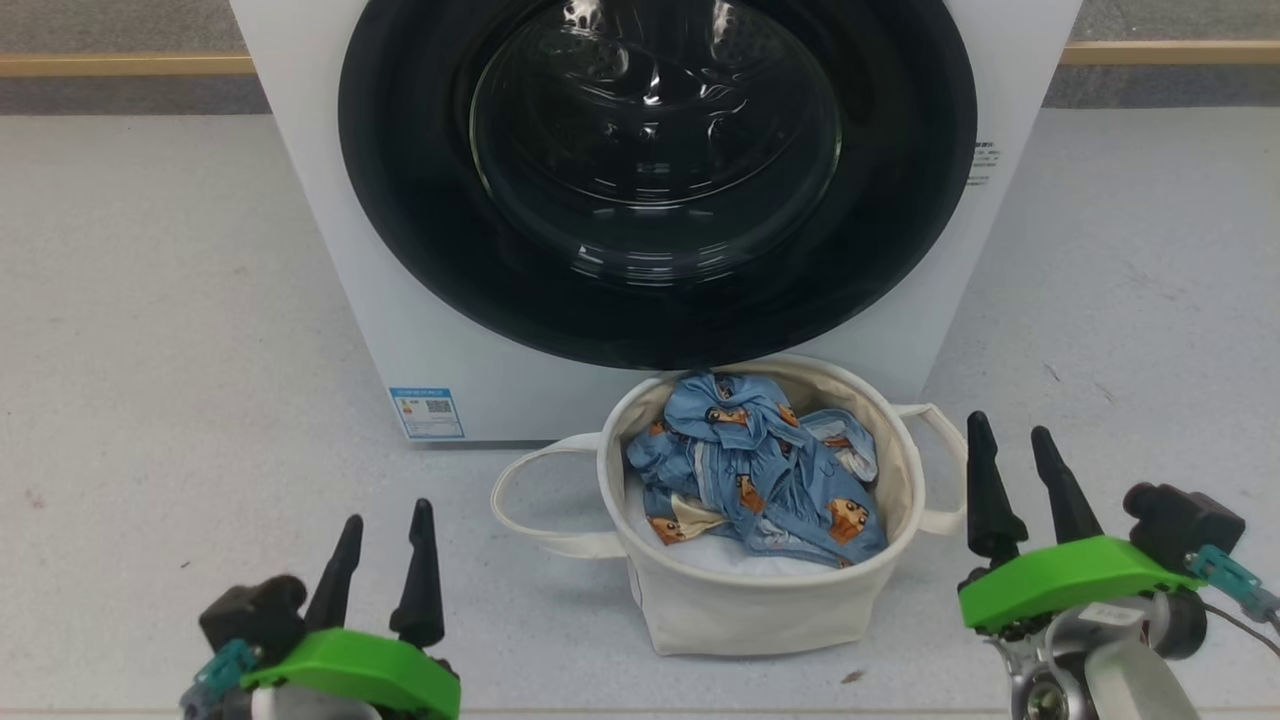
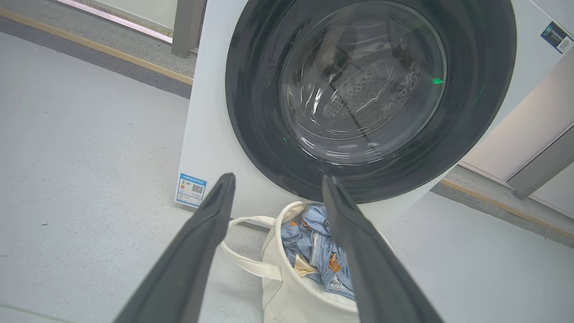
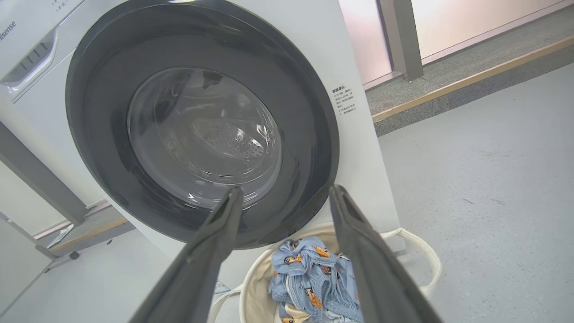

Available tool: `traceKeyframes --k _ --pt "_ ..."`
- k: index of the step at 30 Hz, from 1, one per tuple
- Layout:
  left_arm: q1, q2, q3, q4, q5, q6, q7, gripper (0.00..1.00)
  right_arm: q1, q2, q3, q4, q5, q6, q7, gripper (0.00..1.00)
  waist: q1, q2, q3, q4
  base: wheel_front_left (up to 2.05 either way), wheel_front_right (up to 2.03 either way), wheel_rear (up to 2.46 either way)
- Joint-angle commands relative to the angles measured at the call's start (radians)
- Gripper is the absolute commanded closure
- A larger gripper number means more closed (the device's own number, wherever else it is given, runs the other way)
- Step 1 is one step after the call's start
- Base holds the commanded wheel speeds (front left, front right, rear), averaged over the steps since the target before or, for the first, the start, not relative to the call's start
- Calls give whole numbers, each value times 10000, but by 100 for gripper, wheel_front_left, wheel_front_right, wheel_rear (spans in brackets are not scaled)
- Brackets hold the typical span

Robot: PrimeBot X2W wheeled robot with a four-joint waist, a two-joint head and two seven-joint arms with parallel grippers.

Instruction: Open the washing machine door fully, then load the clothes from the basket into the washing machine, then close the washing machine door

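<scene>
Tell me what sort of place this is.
Probably a laundry corner in a plain indoor space, perhaps a test room rather than a home. A white washing machine stands on a grey speckled floor, with a basket of clothes right before it, and grey posts and pale panels behind.

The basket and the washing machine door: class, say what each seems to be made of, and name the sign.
The basket: probably cream canvas, matt; its wall creases softly like cloth. The washing machine door: glossy black rim, likely plastic, around a clear bulging centre, glass or clear plastic; it reflects lights and shows the perforated drum behind.
</scene>
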Motion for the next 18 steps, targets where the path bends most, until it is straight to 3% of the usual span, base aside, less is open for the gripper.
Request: traceKeyframes --k 1,11,18 --pt "-601 206 55 -199 453 106 -160 0 -499 -106 153 -292 -489 0 -198 0 0 0 -8 9 0 0 0" --pt "-730 276 -442 502 1479 436 -453 0 -444 -63 151 148 -1653 0 -492 0 0 0 -63 52 0 0 0" --pt "-778 218 -590 815 1932 497 -627 0 -289 -41 22 350 -1852 0 -667 0 0 0 -78 82 0 0 0"
